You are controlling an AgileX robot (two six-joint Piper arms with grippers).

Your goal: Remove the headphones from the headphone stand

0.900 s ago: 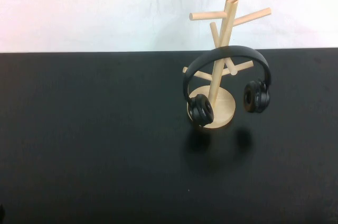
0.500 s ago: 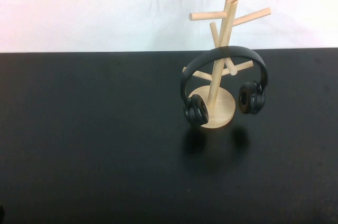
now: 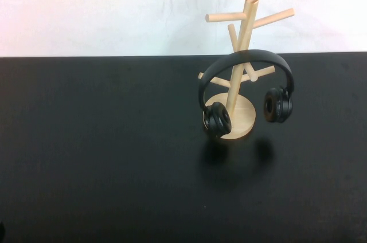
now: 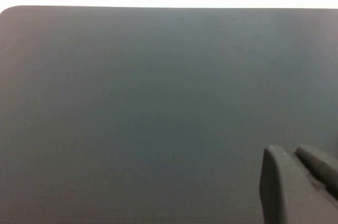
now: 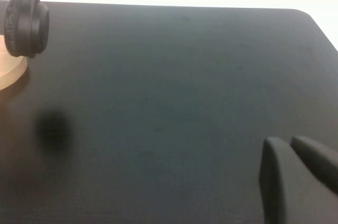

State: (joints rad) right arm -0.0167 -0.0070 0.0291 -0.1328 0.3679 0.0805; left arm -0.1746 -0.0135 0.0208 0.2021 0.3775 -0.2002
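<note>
The black headphones (image 3: 248,55) hang by their headband on a lower peg of the light wooden headphone stand (image 3: 241,39), right of the table's centre near the far edge. One ear cup (image 3: 217,121) hangs over the round base (image 3: 245,118); the other (image 3: 278,105) hangs to its right. In the right wrist view one ear cup (image 5: 25,25) and a bit of the base (image 5: 7,74) show, far from my right gripper (image 5: 288,142), which is shut and empty. My left gripper (image 4: 290,152) is shut and empty over bare table. Neither gripper shows in the high view.
The black table (image 3: 103,163) runs across the high view, with a white wall behind its far edge. A rounded table corner (image 5: 309,15) shows in the right wrist view, and another corner (image 4: 10,10) shows in the left wrist view.
The hanging headphones swayed a little to the left and have swung back to the right. The stand has not moved.
</note>
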